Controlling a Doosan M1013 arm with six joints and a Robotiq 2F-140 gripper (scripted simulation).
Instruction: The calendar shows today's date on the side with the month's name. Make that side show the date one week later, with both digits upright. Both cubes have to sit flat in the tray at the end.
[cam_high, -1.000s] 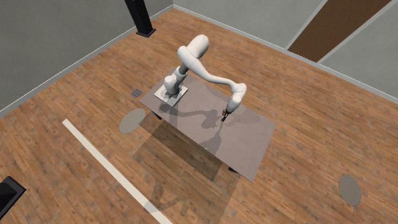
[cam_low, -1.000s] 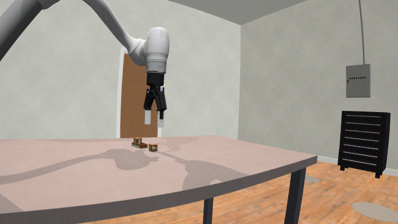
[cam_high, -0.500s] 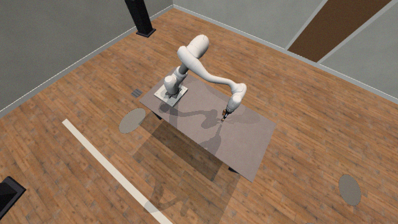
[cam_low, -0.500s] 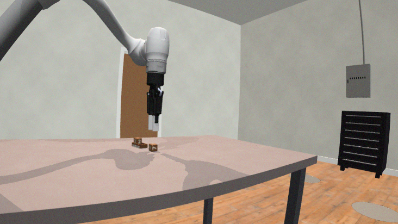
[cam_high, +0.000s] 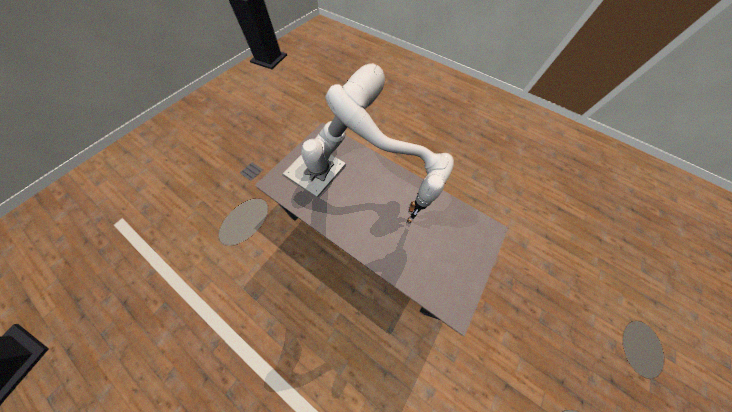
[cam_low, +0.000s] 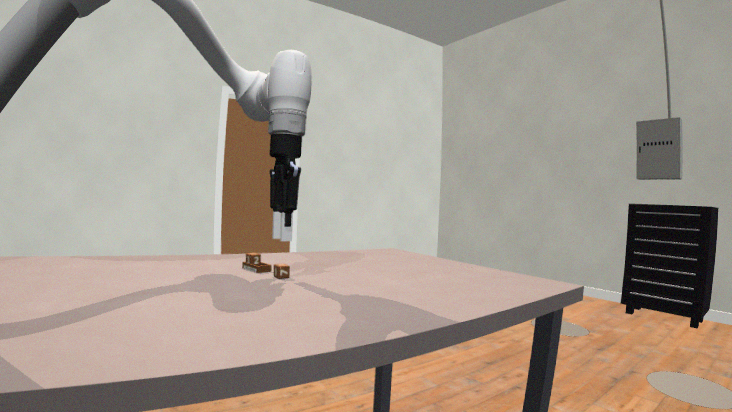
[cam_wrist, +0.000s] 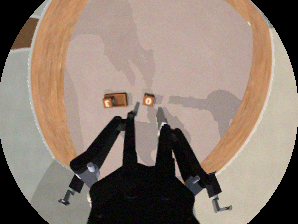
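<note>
A black drawer cabinet (cam_low: 668, 255) stands by the wall under a grey electrical box (cam_low: 658, 148); a brown door (cam_low: 245, 179) beyond.

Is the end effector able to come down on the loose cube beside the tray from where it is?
Probably yes: the end effector hangs almost above the loose cube, nothing between. Its narrowed fingers may need opening.

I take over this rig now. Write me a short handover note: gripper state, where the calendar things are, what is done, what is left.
Gripper: black with white fingertips, narrowed, holding nothing, high above the table.
Things: small brown wooden tray on the pinkish-grey table, holding one brown digit cube showing 2. The second brown cube lies beside the tray on the table.
Done: one cube is out.
Left: turn the cubes as needed, seat both flat in the tray.
</note>
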